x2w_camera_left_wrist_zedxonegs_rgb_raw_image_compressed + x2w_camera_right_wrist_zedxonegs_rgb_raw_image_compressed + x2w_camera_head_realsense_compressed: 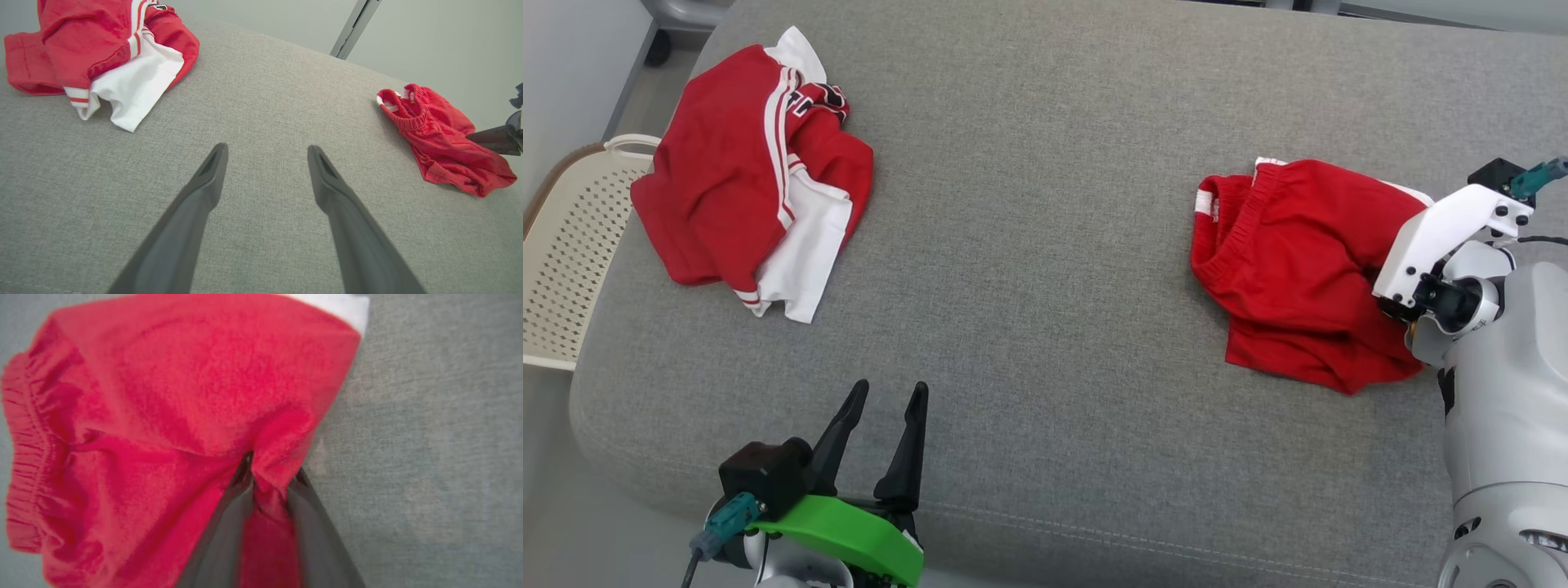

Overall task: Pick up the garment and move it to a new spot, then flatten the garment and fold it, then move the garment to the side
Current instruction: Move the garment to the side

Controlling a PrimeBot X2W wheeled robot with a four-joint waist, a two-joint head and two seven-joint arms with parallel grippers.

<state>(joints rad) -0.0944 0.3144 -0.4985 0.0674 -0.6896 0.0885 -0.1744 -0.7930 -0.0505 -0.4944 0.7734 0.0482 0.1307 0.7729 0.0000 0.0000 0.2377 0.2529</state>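
- While bunched in a loose heap right of centre in the head view, the red shorts [1290,261] lie on the grey cushion [1045,245]. The elastic waistband faces frame left, and white trim shows along the heap's top edge.
- Right gripper [271,477]: in the right wrist view both dark fingers stand narrow, with a pinched fold of the red cloth gathered between the tips. More red cloth fills the gap lower down between them. This view is somewhat blurred.
- Head view: the right arm's white wrist bracket sits over the right edge of the shorts, and the fingertips are hidden beneath it.
- Left wrist view: the bulk of the shorts rests on the cushion at the right of frame. Cannot tell whether the pinched part is raised.
- Left gripper [890,388]: lower left of the head view, with fingers spread wide and tips over bare cushion, well apart from the shorts.
- Red-and-white jersey [727,180]: upper left of the head view, crumpled on the same cushion, well apart from the shorts.
- Cream perforated basket [572,245]: left edge of the head view, just beside the cushion.
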